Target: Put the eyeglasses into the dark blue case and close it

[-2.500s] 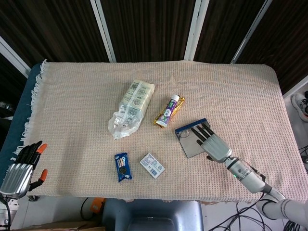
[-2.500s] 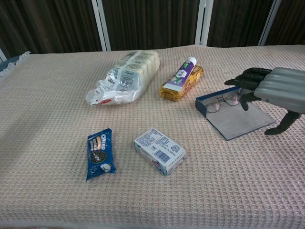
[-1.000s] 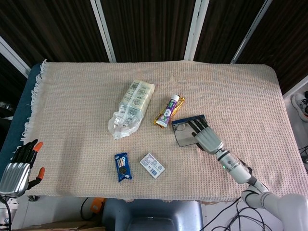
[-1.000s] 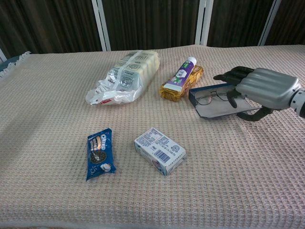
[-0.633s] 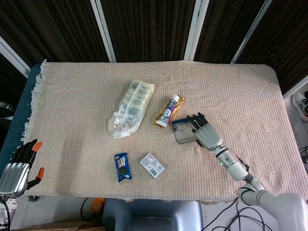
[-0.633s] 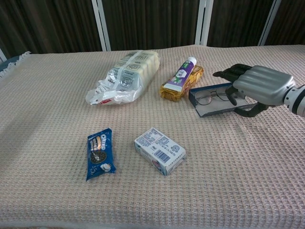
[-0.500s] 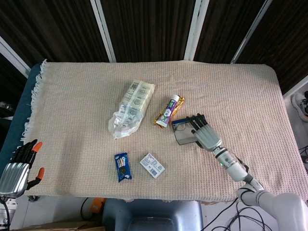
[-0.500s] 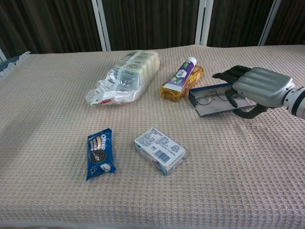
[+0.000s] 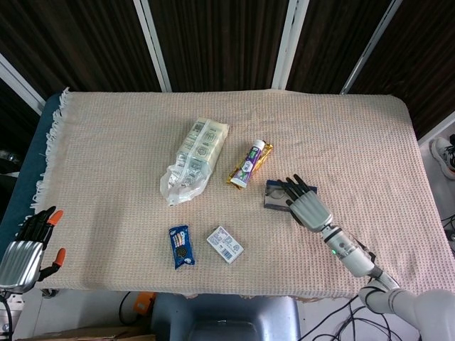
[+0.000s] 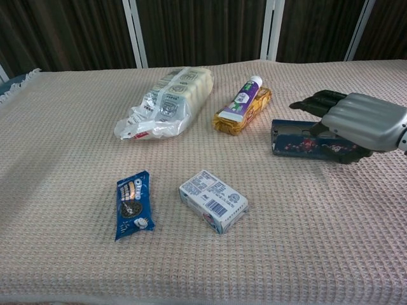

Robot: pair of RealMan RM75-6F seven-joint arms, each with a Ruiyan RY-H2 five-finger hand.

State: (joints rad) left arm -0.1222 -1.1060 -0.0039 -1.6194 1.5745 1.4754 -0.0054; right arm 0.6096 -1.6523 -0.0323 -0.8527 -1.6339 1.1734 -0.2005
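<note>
Right hand [image 10: 362, 121] flat on closed dark blue case [image 10: 305, 145] (grip unclear); toothpaste tube [image 10: 241, 98] near.

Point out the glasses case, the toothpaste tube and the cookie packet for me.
glasses case [image 10: 299, 145], chest view, on its flowered front side.
toothpaste tube [image 10: 242, 99], chest view, on the purple body.
cookie packet [image 10: 133, 204], chest view, on the middle of the blue wrapper.

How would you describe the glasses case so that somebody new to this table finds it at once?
Start at the beige table and go to its right side, where the right hand rests. The case lies under that hand, right of the toothpaste. It is the only dark blue box with a small flower pattern, and it looks closed.
</note>
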